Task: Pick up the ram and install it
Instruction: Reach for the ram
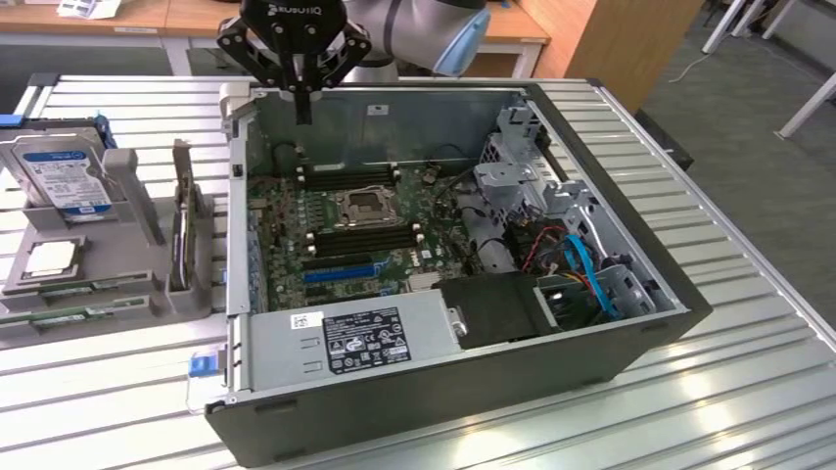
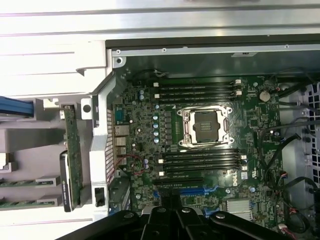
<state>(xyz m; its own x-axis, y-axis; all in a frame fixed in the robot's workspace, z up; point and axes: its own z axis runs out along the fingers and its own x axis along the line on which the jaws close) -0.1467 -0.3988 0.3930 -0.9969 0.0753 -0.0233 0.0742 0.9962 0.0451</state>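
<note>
exterior view: my gripper (image 1: 303,110) hangs over the far wall of the open computer case (image 1: 653,323). its two fingers are pressed together with nothing between them. an expansion card stands on its edge in the grey holder (image 1: 131,186) on the exterior view's left, just beside the case. two green ram sticks (image 1: 81,287) lie flat at the near end of that holder, so i count two sticks. there is also one hard drive (image 1: 59,176) and one square chip (image 1: 53,257).

wrist view: my gripper (image 2: 172,214) is shut above the green board (image 2: 150,130) inside the case. the ram (image 2: 73,160) is outside the case wall, well apart from my fingers. i count one empty socket (image 2: 206,125) and two groups of long black slots (image 2: 197,90), one group on each side of it. i think there are four slots in each.

i think the ram is light, thin and stiff, but easy to break. the best place to hold it looks like its two flat sides, near the middle of the top edge.
</note>
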